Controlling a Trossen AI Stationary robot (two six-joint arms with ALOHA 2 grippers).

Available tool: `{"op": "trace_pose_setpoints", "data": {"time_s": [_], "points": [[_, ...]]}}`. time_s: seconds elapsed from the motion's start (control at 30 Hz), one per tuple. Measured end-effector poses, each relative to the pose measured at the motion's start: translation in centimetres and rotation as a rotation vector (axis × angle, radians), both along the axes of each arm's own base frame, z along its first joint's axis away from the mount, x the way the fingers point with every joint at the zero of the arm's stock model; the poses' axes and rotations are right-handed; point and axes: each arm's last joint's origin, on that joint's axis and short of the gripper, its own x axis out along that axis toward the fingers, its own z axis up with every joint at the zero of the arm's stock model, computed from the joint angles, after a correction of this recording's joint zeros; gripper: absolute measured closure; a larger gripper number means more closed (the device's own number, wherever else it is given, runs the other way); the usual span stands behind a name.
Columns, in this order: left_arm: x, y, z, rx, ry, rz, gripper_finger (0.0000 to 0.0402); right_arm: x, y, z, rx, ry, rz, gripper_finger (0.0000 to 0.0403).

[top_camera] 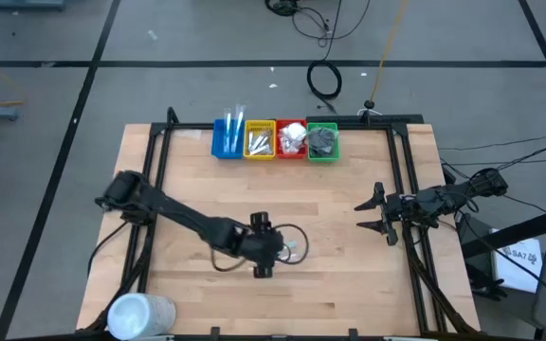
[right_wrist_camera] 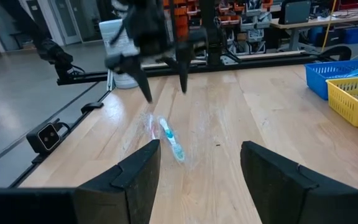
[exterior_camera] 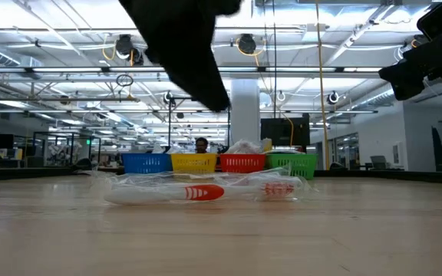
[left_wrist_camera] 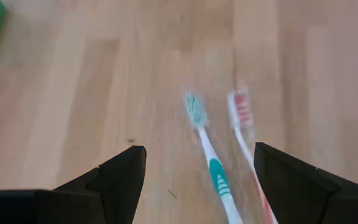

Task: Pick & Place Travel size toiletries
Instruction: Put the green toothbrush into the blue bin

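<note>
Left gripper [top_camera: 265, 248] hung over toothbrush packet [top_camera: 292, 250], fingers spread wide, nothing pinched. Packet lay flat on table [top_camera: 349, 284], well apart from blue bin [top_camera: 226, 140], toward front edge. Risk judged: thin clear wrap could slip from finger pads, or only one brush get caught. Right gripper [top_camera: 375, 214] waited at right of packet, fingers parted, empty.

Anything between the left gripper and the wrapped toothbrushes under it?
No. In the right wrist view the left gripper, open, hangs over the toothbrushes with only air between.
</note>
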Motion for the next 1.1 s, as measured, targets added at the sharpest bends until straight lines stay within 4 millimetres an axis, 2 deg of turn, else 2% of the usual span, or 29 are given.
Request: {"op": "trace_pose_setpoints", "data": {"time_s": [0.17,0.33,0.73,0.93,1.1], "points": [[1.3,0.2,-2.7,0.001,0.076,0.055,0.0108,0.0,0.0,0.0,0.000,0.000,0.000,0.0193],[1.6,0.9,-4.4,-0.023,0.132,0.119,0.0108,0.0,0.0,0.0,0.000,0.000,0.000,0.0193],[1.8,0.8,-5.7,-0.108,0.199,0.091,0.0108,0.0,0.0,0.0,0.000,0.001,0.000,0.0193],[1.5,1.2,-6.9,-0.044,0.255,0.135,0.0108,0.0,0.0,0.0,0.000,0.002,0.003,0.0193],[0.8,1.9,-6.8,0.039,0.302,0.204,0.0108,0.0,0.0,0.0,0.001,0.000,0.003,0.0193]]}}
